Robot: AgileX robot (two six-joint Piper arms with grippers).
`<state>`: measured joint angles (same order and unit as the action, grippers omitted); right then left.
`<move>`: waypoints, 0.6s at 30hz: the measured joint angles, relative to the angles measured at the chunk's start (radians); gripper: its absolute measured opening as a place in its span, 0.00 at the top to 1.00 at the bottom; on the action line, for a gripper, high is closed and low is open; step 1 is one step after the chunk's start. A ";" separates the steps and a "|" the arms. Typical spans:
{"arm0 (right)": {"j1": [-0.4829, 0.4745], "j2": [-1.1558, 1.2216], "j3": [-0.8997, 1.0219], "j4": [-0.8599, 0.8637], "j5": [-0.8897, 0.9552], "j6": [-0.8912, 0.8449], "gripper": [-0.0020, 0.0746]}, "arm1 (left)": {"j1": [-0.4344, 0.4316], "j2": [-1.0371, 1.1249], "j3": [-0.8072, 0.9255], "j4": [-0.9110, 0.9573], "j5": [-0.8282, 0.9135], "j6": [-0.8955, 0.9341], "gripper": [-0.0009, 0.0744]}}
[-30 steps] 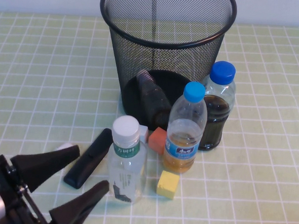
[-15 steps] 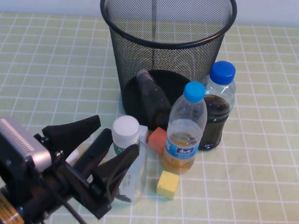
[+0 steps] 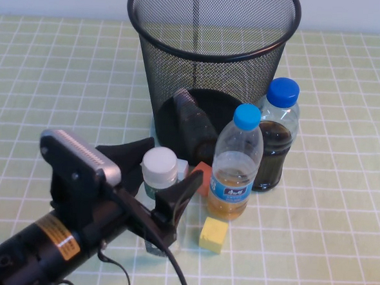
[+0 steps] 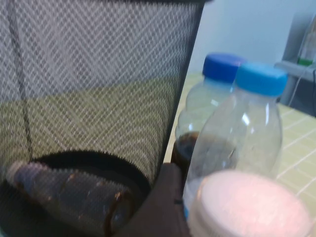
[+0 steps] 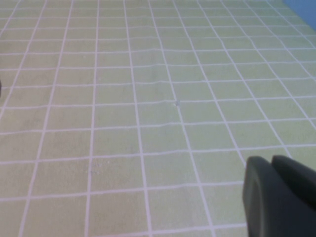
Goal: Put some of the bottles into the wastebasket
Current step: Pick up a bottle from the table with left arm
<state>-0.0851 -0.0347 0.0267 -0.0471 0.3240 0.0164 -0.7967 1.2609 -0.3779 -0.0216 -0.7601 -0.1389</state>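
Note:
The taller clear bottle with a white cap [image 3: 159,166] and green neck label stands upright near the table's front. My left gripper [image 3: 157,176] is open, with one finger on each side of this bottle just below the cap. In the left wrist view the cap [image 4: 249,206] is very close, beside one dark finger [image 4: 159,207]. The short clear bottle [image 3: 192,120] lies inside the black wire-mesh wastebasket [image 3: 213,34], also seen through the mesh in the left wrist view [image 4: 69,193]. My right gripper [image 5: 281,197] is shut and empty over bare table, outside the high view.
A light-blue-capped bottle with amber liquid [image 3: 236,165] and a blue-capped bottle with dark liquid [image 3: 276,131] stand right of the white-capped bottle, in front of the wastebasket. An orange block [image 3: 201,176] and a yellow block [image 3: 213,234] lie between them.
My left arm has moved forward from the front left, and its open fingers now straddle the white-capped bottle. The bottles and the wastebasket have not moved.

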 joint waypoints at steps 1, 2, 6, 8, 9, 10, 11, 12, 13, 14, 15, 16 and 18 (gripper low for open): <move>0.000 0.000 0.000 0.000 0.000 0.000 0.98 | 0.000 0.014 -0.001 -0.003 0.000 0.002 0.13; 0.000 0.000 0.000 0.000 0.000 0.000 0.98 | 0.000 0.028 -0.001 -0.006 0.000 0.002 0.13; 0.000 0.000 0.000 0.000 0.000 0.000 0.98 | 0.000 0.071 -0.001 -0.030 -0.002 0.004 0.18; 0.000 0.000 0.000 0.000 0.000 0.000 0.98 | 0.000 0.080 -0.001 -0.048 -0.003 0.004 0.27; 0.000 0.000 0.000 0.000 0.000 0.000 0.98 | 0.000 0.081 -0.001 -0.056 -0.003 0.004 0.32; 0.000 0.000 0.000 0.000 0.000 0.000 0.98 | 0.000 0.081 -0.001 -0.064 -0.006 0.004 0.40; 0.000 0.000 0.000 0.000 0.000 0.000 0.98 | 0.000 0.081 -0.001 -0.073 -0.008 0.004 0.50; 0.000 0.000 0.000 0.000 0.000 0.000 0.98 | 0.000 0.081 -0.001 -0.079 -0.008 0.004 0.55; 0.000 0.000 0.000 0.000 0.000 0.000 0.98 | 0.000 0.077 -0.002 -0.085 -0.002 0.004 0.53; 0.000 0.000 0.000 0.000 0.000 0.000 0.98 | 0.000 0.068 -0.004 -0.085 0.016 0.004 0.54; 0.000 0.000 0.000 0.000 0.000 0.000 0.98 | 0.000 0.057 -0.004 -0.086 0.037 0.004 0.54; 0.000 0.000 0.000 0.000 0.000 0.000 0.98 | 0.000 0.037 -0.009 -0.088 0.080 0.004 0.54; 0.000 0.000 0.000 0.000 0.000 0.000 0.98 | 0.000 -0.014 -0.033 -0.091 0.205 0.004 0.54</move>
<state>-0.0851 -0.0347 0.0267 -0.0471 0.3240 0.0164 -0.7967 1.2472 -0.4108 -0.1121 -0.5552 -0.1353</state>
